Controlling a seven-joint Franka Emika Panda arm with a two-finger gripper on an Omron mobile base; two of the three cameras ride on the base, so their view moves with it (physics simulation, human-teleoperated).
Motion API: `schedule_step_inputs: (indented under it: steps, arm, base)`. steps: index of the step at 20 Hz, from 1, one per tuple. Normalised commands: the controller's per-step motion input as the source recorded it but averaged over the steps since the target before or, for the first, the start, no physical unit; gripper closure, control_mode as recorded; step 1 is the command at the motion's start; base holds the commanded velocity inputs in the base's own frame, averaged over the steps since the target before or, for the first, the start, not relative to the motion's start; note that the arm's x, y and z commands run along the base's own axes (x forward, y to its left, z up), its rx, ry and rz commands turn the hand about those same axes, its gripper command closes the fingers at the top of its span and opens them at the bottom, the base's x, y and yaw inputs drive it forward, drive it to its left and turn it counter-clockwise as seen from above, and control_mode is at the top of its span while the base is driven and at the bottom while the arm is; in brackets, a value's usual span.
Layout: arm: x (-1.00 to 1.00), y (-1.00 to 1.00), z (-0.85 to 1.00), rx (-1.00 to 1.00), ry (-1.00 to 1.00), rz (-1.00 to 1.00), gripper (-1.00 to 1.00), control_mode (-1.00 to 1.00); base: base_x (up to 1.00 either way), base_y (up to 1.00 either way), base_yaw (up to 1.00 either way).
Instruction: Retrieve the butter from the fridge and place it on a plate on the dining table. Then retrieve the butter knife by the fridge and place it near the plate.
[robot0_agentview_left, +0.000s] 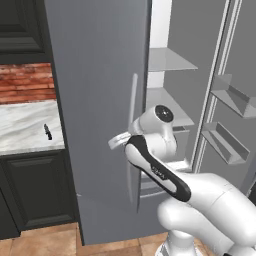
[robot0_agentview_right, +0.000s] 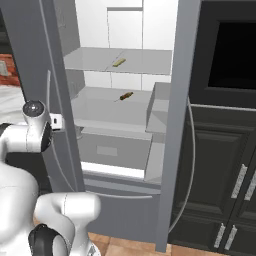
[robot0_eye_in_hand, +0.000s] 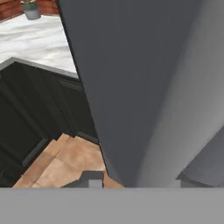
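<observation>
I am pulling the fridge (robot0_agentview_left: 100, 100) door wide with my tool (robot0_agentview_left: 118, 141), though I cannot tell if it is clenched, and next I am reaching for the butter (robot0_agentview_right: 119, 62) lying on the upper shelf (robot0_agentview_right: 95, 61).

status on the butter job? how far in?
Done: the fridge doors stand open. In hand: the arm is at the left door, nothing visibly gripped. Left: the butter lies on an upper shelf; the butter knife lies on the counter beside the fridge. Both still need carrying to the plate.
</observation>
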Motion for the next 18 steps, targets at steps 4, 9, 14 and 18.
schedule_step_inputs:
  steps: [4,9,14,18]
  arm:
    - [-1.00,0.99,0.24,-0.04,0.08,0.17,-1.00,-1.00]
    - [-1.00,-0.14,0.33,0.00,0.01,0.02,-1.00,-1.00]
    - [-0.89,-0.86,0.44,0.08,0.00,-0.01,-1.00,-1.00]
    - [0.32,-1.00,0.83,0.15,0.01,-0.02,-1.00,-1.00]
  base:
    - [0.00,0.00,0.00]
    - [0.00,0.00,0.00]
    - [0.00,0.00,0.00]
    - [0.00,0.00,0.00]
